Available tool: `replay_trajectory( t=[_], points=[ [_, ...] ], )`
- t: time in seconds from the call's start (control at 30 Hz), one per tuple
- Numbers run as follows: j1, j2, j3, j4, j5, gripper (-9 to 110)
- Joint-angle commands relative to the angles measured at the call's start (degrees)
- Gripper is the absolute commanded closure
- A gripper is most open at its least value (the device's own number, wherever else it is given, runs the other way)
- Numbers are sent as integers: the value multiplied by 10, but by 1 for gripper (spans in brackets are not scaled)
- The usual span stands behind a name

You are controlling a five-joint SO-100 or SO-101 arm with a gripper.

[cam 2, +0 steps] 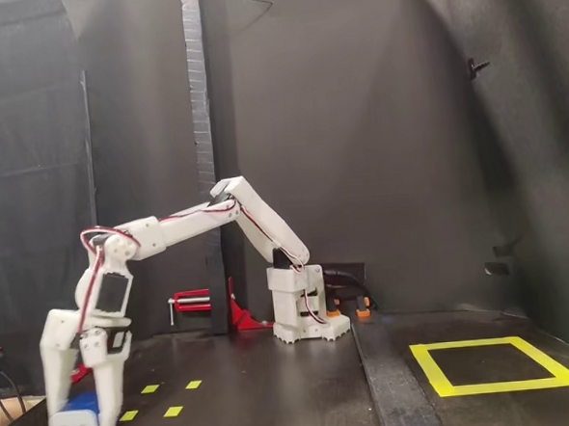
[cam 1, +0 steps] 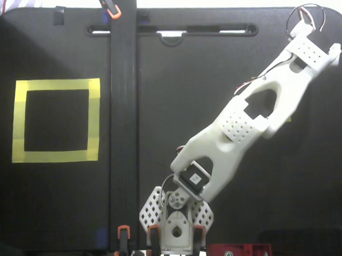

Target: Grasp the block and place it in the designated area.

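The block (cam 2: 81,403) is down at table level right between the jaws of the gripper (cam 2: 80,419), in the side-on fixed view. Blue top showing, pale prongs poking out at its lower left end just below the fingertips. The jaws stand either side of it, narrow, about block width. Looks like they are closed on it, or nearly; contact on the far side is hidden, so that is a judgement. The block seems to rest on the table, not lifted.

Handling: small, rigid, light, probably plastic. Won't deform, could be a bit slick. Best held across the flat blue body, away from the prongs, which look thin and could snag or twist it in the grip.

Arm pose: stretched far out from its base (cam 2: 308,313), upper arm up, forearm reaching long and slightly downward, wrist folded so the gripper points down at a slight tilt. In the top-down fixed view the arm runs diagonally to the upper right and covers the block, which can't be seen there.

The designated area (cam 2: 439,372) is well apart from the jaws, on the opposite side of the base, empty; also seen as the yellow square (cam 1: 96,117) from above. The small yellow marks (cam 2: 161,399) lie just beside the gripper.
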Motion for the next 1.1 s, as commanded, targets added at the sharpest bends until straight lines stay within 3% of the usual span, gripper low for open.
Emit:
replay_trajectory(
  t=[0.0,1.07],
  points=[
    [-4,46,-28,29,9,81],
    [-54,248,-70,276,84,81]
  ],
)
